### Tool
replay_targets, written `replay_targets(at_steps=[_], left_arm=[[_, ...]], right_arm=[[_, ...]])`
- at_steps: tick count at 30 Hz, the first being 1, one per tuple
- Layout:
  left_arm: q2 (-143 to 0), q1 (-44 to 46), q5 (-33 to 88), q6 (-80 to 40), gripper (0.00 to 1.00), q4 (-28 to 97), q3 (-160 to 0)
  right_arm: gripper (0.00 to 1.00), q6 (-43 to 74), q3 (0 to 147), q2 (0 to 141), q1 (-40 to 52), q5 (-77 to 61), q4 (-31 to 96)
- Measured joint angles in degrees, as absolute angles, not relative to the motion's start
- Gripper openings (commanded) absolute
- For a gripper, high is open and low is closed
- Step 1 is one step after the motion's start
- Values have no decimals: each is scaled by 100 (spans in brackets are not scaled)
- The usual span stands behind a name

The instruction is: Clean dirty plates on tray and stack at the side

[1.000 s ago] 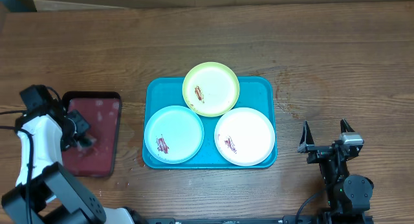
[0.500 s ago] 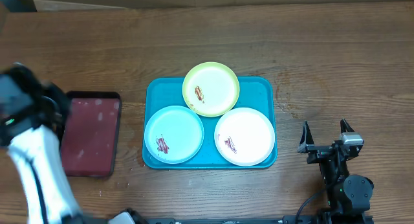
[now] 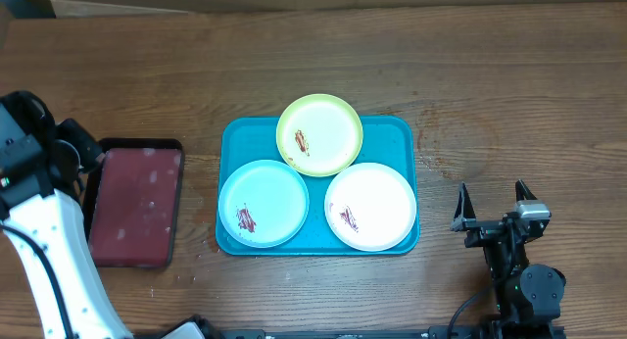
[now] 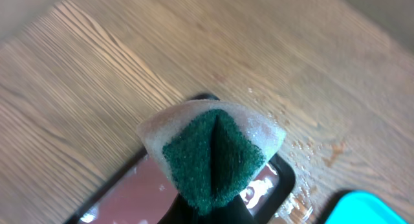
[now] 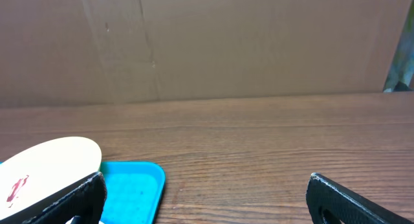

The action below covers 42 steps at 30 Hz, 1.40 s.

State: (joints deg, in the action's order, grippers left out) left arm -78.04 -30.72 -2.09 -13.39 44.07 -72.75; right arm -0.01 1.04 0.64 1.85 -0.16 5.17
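Observation:
The turquoise tray (image 3: 402,133) holds three plates: lime green (image 3: 328,128) at the back, light blue (image 3: 269,192) front left, white (image 3: 377,197) front right, each with a reddish-brown smear. My left gripper (image 3: 76,148) is left of the tray, raised near the dark red tray's far left corner. In the left wrist view it (image 4: 213,214) is shut on a folded green sponge (image 4: 210,156). My right gripper (image 3: 493,210) is open and empty, right of the tray. The right wrist view (image 5: 207,204) shows the lime green plate (image 5: 52,162) and a tray corner (image 5: 136,185).
A smaller black-rimmed dark red tray (image 3: 132,202) lies left of the turquoise tray; it looks wet in the left wrist view (image 4: 132,198), with droplets on the wood beside it. A cardboard wall stands behind the table (image 5: 226,43).
My left gripper has risen from over the dark red tray and moved back and to the left with the sponge. The right arm and plates have not moved.

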Motion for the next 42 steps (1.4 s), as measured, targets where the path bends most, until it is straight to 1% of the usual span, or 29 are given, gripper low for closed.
replay_targets(at_steps=[2,4,7,10,13,15,18,21,24,28,32,37,42], left_arm=[[-7697,-3072,-336,-1339,4,4082,-6877],[-7881,-3072,-397,-1337,4,3782,-6250],[-8593,-3072,-464,-1339,4,3927,-5555],[-8901,-3072,-508,-1339,4,4298,-5459],[-8726,-3072,-528,-1339,4,4700,-6095],[-8484,-3072,-475,-1343,4,4923,-6838],[-8025,-3059,-145,-1365,4,5094,-7802],[-7328,-2934,659,-1428,4,5157,-8340],[-6866,-2705,1531,-1472,4,5413,-8385],[-6829,-2134,2410,-1490,4,6042,-8213],[-7126,-1271,2746,-1492,4,6084,-7463],[-7651,-134,2899,-1629,4,5306,-6294],[-8565,773,2932,-2204,4,4281,-5592]], right_arm=[[100,-1,104,64,185,-19,523],[100,1,104,62,185,-16,519],[100,1,104,64,185,-16,519],[100,1,104,64,185,-16,515],[100,-1,104,64,185,-16,517],[100,1,104,62,185,-19,515],[100,1,104,62,185,-19,519],[100,1,104,62,185,-19,517],[100,-1,104,64,185,-16,519],[100,-1,104,64,185,-16,517],[100,1,104,62,185,-16,515],[100,1,104,62,185,-16,513],[100,1,104,64,185,-16,519]])
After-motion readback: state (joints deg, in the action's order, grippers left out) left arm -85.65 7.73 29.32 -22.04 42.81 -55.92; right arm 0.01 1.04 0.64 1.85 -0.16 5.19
